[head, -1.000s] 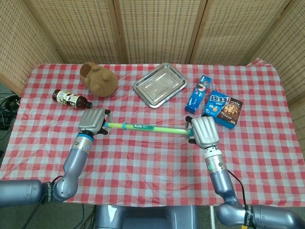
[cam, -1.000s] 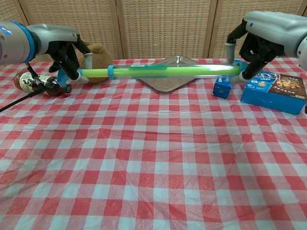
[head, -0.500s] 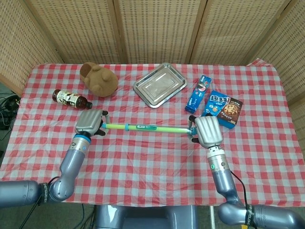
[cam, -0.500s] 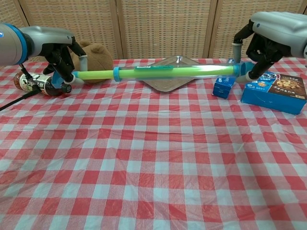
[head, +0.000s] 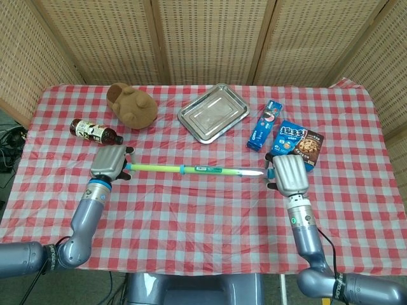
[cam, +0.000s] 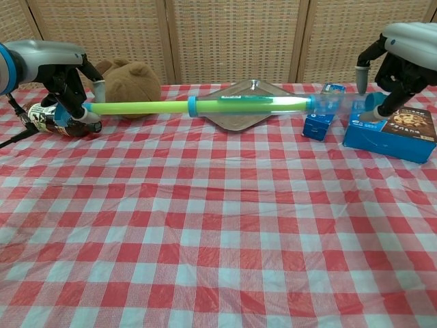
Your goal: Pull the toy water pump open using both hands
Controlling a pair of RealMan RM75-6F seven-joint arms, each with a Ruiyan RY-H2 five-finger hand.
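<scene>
I am holding the pump (head: pixel 203 169) up off the table between my two hands, stretched level. My left hand (head: pixel 108 162) is wrapping the green plunger end; my right hand (head: pixel 290 175) is closing around the clear barrel's far end, which looks blurred in the chest view. Both hands are clamped on the pump, fingers curled under, so I cannot see the contact itself from above.

In the chest view the blue collar (cam: pixel 192 106) is sitting roughly midway between my hands, with green rod (cam: pixel 136 107) showing on the left-hand side of it and clear tube (cam: pixel 252 104) on the right-hand side. I am judging the pump as only partly drawn out, though I cannot tell how much travel is left.

It is looking like a light, thin plastic toy: stiff along its length but likely to flex or bow if I am pulling off-axis, and smooth enough to slide through a loose grip. So I am keeping each hold at the very ends, where handle and nozzle give something to catch on, and pulling straight apart.

Beyond my left hand a bottle (cam: pixel 51 119) and a plush bear (cam: pixel 130 78) are lying close; beyond my right hand are a blue cookie box (cam: pixel 390 133) and a small blue carton (cam: pixel 319 119), and a steel tray (head: pixel 212 114) is sitting behind the pump's middle.
</scene>
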